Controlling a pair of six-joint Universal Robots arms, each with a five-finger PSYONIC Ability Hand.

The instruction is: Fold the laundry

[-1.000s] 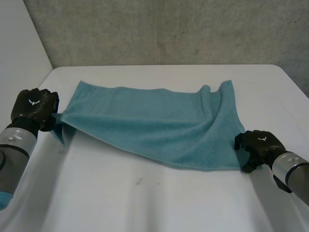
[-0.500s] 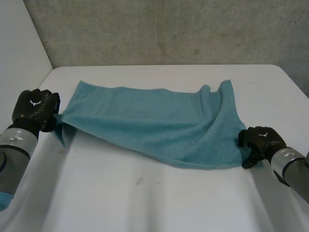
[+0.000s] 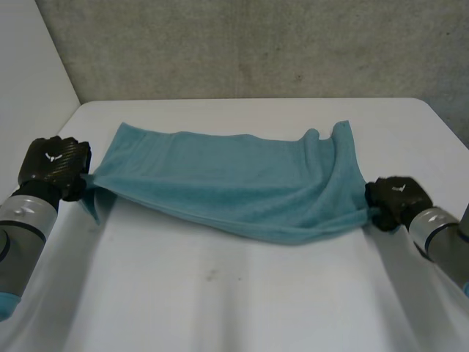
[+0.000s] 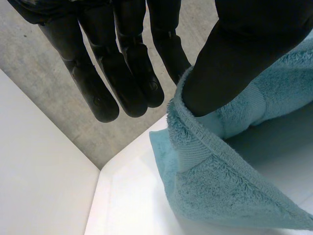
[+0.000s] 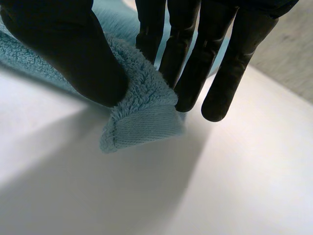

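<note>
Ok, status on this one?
Left robot hand shut on towel corner; right robot hand on the other near corner. Towel stretched between. Nothing in the way.

One towel (image 3: 234, 183), one table (image 3: 220, 301), two robot hands, left robot hand (image 3: 55, 163), right robot hand (image 3: 396, 199)

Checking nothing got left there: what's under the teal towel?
Under the towel's raised near edge, pinched by left hand and right hand, bare white table shows. The far half covers whatever lies beneath.
</note>
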